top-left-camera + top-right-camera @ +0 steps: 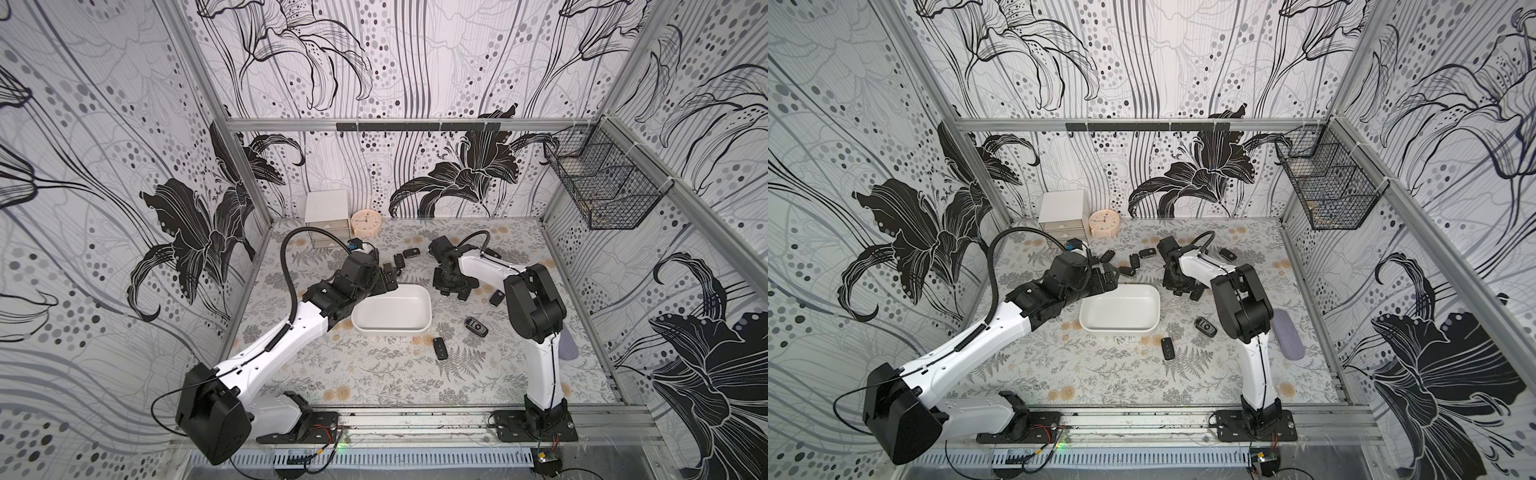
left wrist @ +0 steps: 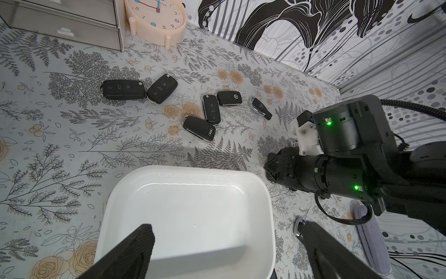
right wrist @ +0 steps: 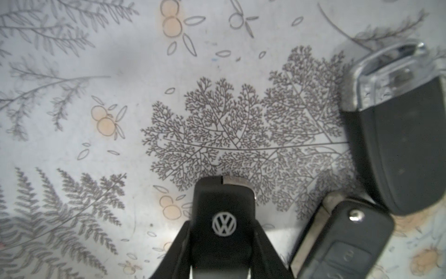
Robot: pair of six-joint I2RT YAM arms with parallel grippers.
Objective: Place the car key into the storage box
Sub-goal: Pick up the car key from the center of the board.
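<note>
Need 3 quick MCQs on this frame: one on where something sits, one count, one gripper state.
1. The peach clock stands: A) beside the white drawer cabinet; B) on top of it; C) in the wire basket.
2. Keys inside the storage box: A) none; B) one; C) three.
3. The right gripper is: A) wide open in mid-air; B) closed around the VW key; C) holding the clock.

Key: 1 A, the two stand side by side at the table's back edge. 2 A, the storage box interior shows only bare white. 3 B, in the right wrist view its fingers press both sides of the VW key.
</note>
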